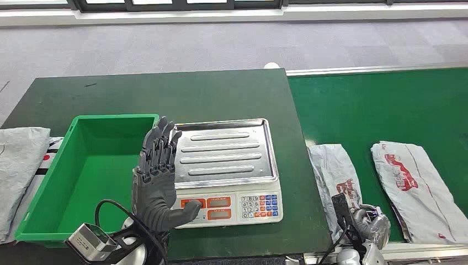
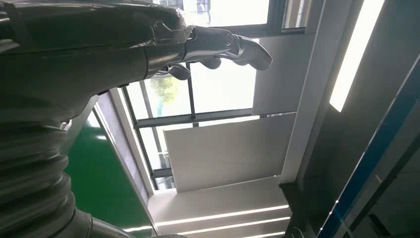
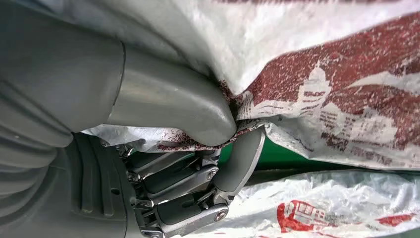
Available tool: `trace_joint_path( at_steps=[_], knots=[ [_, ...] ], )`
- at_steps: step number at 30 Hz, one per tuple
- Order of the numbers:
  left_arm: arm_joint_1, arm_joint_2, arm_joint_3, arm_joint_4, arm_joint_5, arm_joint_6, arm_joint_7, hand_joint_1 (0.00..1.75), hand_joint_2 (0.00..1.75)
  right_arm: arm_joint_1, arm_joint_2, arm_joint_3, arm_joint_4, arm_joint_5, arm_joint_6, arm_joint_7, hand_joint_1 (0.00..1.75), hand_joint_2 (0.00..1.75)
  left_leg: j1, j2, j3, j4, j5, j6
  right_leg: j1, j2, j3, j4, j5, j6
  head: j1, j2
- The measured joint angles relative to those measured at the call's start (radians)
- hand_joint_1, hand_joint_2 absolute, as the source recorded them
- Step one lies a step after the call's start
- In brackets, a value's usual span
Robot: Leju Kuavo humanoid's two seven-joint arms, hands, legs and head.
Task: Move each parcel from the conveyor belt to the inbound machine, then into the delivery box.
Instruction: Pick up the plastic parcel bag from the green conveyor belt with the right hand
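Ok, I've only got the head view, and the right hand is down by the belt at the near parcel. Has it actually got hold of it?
Observer: Yes. In the right wrist view the right hand pinches a fold of the parcel between its thumb and fingers.
Operator: Could the left wrist view show me the scale?
Observer: No. It points up past the left hand at windows and a ceiling light.
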Motion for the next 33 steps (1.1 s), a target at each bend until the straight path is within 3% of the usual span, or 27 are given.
trace_joint_path(
  at_steps=[8,12,17,20,27,33],
  knots=[
    [0.0,0.0,0.0,0.0,0.0,0.012,0.0,0.0,1.75,-0.002,0.0,0.003,0.008,-0.001,-0.015,-0.003,1.75,1.75,0.0,0.0,0.0,0.0,0.0,0.0,0.0,0.0,0.0,0.0,0.0,0.0,0.0,0.0],
    [0.001,0.0,0.0,-0.001,0.0,0.03,0.0,0.0,1.75,0.009,0.005,0.013,-0.013,-0.07,-0.091,-0.089,1.75,1.75,0.0,0.0,0.0,0.0,0.0,0.0,0.0,0.0,0.0,0.0,0.0,0.0,0.0,0.0],
    [0.0,0.0,0.0,-0.002,0.005,0.031,0.0,0.0,1.75,0.076,0.06,0.046,-0.257,-0.291,-0.116,-0.353,1.75,1.75,-0.001,-0.001,0.0,0.0,0.0,0.0,0.0,-0.001,-0.001,0.0,0.0,0.0,0.0,0.0],
    [0.0,0.0,0.0,0.0,0.008,0.023,0.0,0.0,1.75,0.121,0.083,0.097,-0.451,-0.42,-0.117,-0.447,1.75,1.75,-0.001,-0.001,-0.001,0.0,0.0,0.0,0.0,-0.001,-0.001,0.0,0.0,0.0,0.0,0.0],
    [-0.003,0.0,0.0,0.012,0.01,0.007,0.0,0.0,1.75,0.189,0.093,0.217,-0.808,-0.539,-0.117,-0.521,1.75,1.75,-0.001,-0.001,-0.001,0.0,-0.001,0.001,-0.001,0.0,-0.001,0.0,0.0,0.0,0.0,0.0],
    [-0.005,-0.001,0.0,0.021,0.013,0.007,0.0,0.0,1.75,0.201,0.093,0.29,-0.946,-0.595,-0.116,-0.598,1.75,1.75,-0.001,0.0,-0.001,0.0,0.0,0.001,-0.001,0.0,-0.001,0.0,0.0,0.0,0.0,0.0]
  ],
)
